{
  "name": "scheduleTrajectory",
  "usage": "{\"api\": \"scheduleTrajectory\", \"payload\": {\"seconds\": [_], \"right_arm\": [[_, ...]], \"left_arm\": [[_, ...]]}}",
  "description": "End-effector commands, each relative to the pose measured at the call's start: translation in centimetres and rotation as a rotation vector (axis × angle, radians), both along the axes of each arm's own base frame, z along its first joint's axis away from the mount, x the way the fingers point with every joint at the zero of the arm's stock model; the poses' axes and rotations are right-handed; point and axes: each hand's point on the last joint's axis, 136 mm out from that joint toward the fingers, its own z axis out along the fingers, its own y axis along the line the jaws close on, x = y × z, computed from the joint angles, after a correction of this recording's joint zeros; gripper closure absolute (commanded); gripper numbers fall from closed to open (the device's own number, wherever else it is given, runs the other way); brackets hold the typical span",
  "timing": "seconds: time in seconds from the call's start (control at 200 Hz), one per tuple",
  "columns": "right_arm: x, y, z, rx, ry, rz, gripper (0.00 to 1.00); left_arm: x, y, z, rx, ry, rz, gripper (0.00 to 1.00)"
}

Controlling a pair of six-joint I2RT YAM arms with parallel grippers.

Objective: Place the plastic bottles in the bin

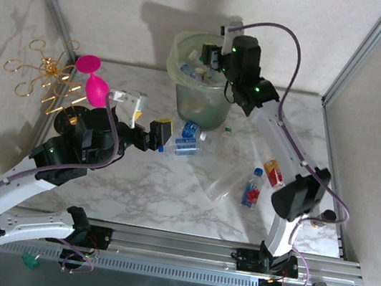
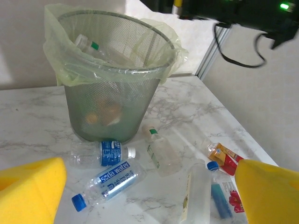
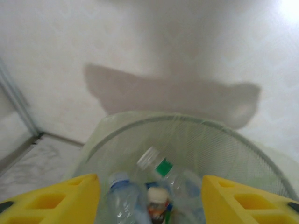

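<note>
**Bin:** tall round grey wire-mesh basket with liner bag (image 1: 190, 99), far centre of the white marbled table (image 1: 168, 194). Several bottles lie inside it.

**Right gripper** (image 1: 213, 56): over the bin's mouth, jaws parted, seemingly nothing between them, though that view is blurred. Step in hand, by my reading: drop-off.

**Left gripper** (image 2: 149, 186): jaws wide, empty, above loose clear plastic bottles (image 2: 161, 151) lying just near of the bin. Next move calls for lowering, straddling one bottle across its body, then closing.

**Label:** blue-labelled bottle (image 2: 112, 179) reads roughly "Soda water"; other labels are unreadable.
</note>
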Motion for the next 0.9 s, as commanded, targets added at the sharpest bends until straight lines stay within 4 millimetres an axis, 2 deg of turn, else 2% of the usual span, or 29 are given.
{"api": "scheduleTrajectory", "payload": {"seconds": [0.0, 0.075, 0.165, 0.32, 0.426, 0.481, 0.591, 0.706, 0.776, 0.891], "right_arm": [[-4.1, -1.4, 2.9, 0.160, -0.007, 0.055, 0.40], [-6.2, -3.2, 1.5, 0.197, 0.051, 0.019, 0.36], [-8.5, -5.6, -1.6, 0.227, 0.138, -0.032, 0.29], [-12.9, -8.9, -8.6, 0.213, 0.314, -0.096, 0.27], [-14.9, -11.5, -13.9, 0.203, 0.495, -0.239, 0.25], [-16.1, -13.1, -16.9, 0.249, 0.624, -0.379, 0.24], [-18.8, -12.6, -22.8, 0.375, 0.875, -0.503, 0.23], [-21.0, -12.6, -27.7, 0.349, 1.035, -0.645, 0.23], [-21.8, -13.4, -29.7, 0.292, 1.069, -0.737, 0.23], [-22.3, -13.7, -31.8, 0.277, 1.101, -0.798, 0.20]], "left_arm": [[-0.8, 0.1, -0.8, -0.007, 0.035, -0.027, 0.08], [-1.2, 0.3, -1.1, -0.010, 0.046, -0.035, 0.09], [-1.7, 0.7, -1.4, -0.021, 0.055, -0.041, 0.09], [-2.5, 1.6, -2.2, -0.025, 0.069, -0.036, 0.09], [-2.4, 1.7, -3.2, -0.013, 0.080, -0.025, 0.09], [-2.2, 1.6, -3.7, -0.007, 0.086, -0.024, 0.09], [-1.8, 0.8, -4.4, 0.006, 0.093, -0.033, 0.09], [-1.4, 0.1, -4.5, 0.020, 0.100, -0.047, 0.09], [-1.3, -0.1, -4.5, 0.021, 0.102, -0.050, 0.09], [-1.5, 0.0, -4.9, 0.018, 0.105, -0.052, 0.09]]}}
